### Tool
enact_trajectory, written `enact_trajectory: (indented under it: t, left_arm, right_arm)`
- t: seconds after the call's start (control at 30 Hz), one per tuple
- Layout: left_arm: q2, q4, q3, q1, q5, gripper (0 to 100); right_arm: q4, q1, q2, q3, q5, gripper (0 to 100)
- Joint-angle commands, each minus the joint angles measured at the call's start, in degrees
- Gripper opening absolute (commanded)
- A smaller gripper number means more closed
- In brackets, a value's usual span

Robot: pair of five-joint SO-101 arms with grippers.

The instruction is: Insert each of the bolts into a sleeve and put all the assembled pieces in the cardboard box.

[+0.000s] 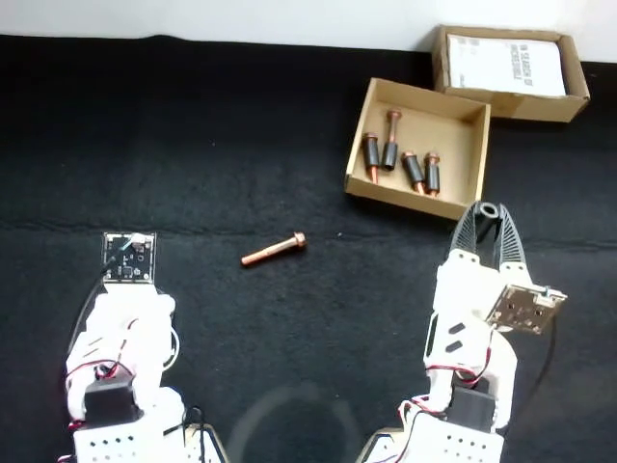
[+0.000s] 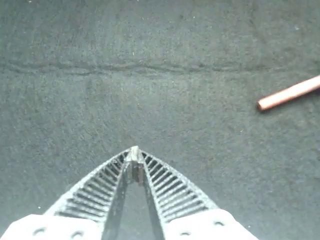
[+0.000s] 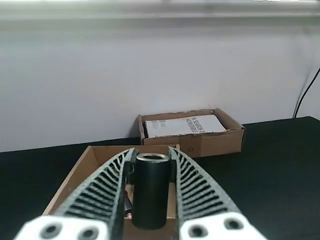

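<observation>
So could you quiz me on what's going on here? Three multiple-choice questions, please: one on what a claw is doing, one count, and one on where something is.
1. The right claw is:
A open and empty
B shut on a black sleeve
C shut on a bolt

2. How many assembled pieces lie in the cardboard box?
A two
B six
C four

3. The loose bolt lies:
A on the black table
B in the cardboard box
C in the right claw

Answers:
1 B: the right wrist view shows the claw gripping the sleeve on both sides.
2 C: the high view shows four sleeved bolts inside the box.
3 A: it lies flat on the table, apart from the box and both arms.
</observation>
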Motion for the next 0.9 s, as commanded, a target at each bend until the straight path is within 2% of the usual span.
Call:
enact_trajectory:
  t: [0.0,0.07,0.27,0.5,0.63,0.77,0.8,0.87]
  left_arm:
    - [6.64,2.2,-5.93,1.01,0.09,1]
    - [13.85,2.9,-9.8,1.01,0.09,1]
    - [43.21,3.34,-28.18,3.82,0.18,1]
    - [79.96,16.26,-50.86,14.37,4.84,1]
    - [97.27,20.92,-63.96,18.95,6.59,1]
    - [110.11,22.33,-76.09,21.49,5.98,1]
    - [112.4,22.33,-78.9,22.37,4.4,1]
    - [115.65,23.03,-83.38,24.92,-3.6,1]
  right_arm:
    - [-6.64,0.31,-1.01,5.85,0.09,0.6]
    - [-10.15,-0.04,-0.4,7.96,2.2,0.6]
    - [-10.68,-3.03,-0.48,7.69,3.52,0.6]
    - [-10.24,-3.03,-0.22,7.69,3.43,0.6]
    - [-10.15,-2.95,-0.22,7.69,3.34,0.6]
    - [-10.15,-2.77,-0.22,7.69,3.25,0.6]
    - [-9.8,-2.77,-0.22,7.69,3.25,0.6]
    - [-8.48,-2.68,-0.22,7.69,3.25,0.6]
